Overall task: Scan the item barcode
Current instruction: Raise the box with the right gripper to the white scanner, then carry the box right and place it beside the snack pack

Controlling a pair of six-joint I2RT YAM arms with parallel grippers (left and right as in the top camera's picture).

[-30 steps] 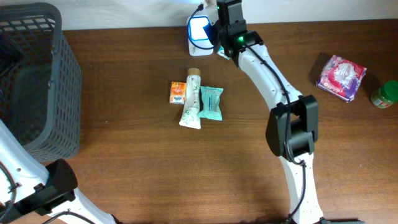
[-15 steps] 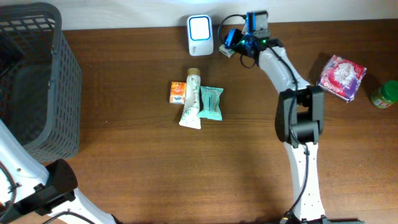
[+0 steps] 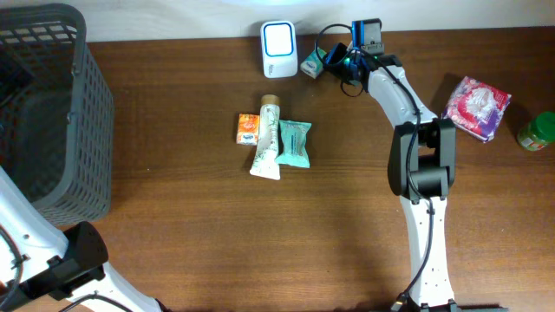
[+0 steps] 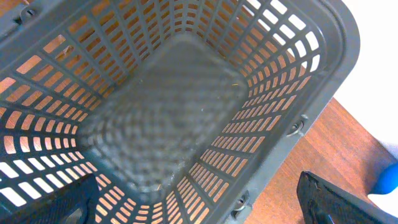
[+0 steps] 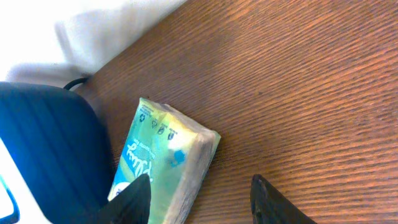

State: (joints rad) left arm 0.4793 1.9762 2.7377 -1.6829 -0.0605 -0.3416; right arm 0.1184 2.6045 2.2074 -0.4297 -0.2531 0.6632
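Note:
The item, a small green-and-blue packet (image 3: 313, 62) (image 5: 165, 158), lies flat on the wooden table just right of the white scanner (image 3: 278, 48) with its lit blue window. My right gripper (image 3: 335, 59) (image 5: 200, 182) hovers low over the packet's near end and is open. Its left finger (image 5: 134, 199) overlaps the packet's edge, and its right finger (image 5: 273, 202) stands well apart over bare wood. My left gripper (image 4: 199, 208) is open above the inside of the grey basket (image 4: 298, 81), with nothing between its fingers.
An orange box (image 3: 248, 128), a white tube (image 3: 267, 139) and a teal packet (image 3: 294, 143) lie side by side mid-table. A pink package (image 3: 475, 106) and a green jar (image 3: 538, 132) sit at the right edge. The basket (image 3: 43, 113) fills the far left.
My right gripper moved right from in front of the scanner and opened. The green packet still lies on the table beside the scanner. The left arm has not moved.

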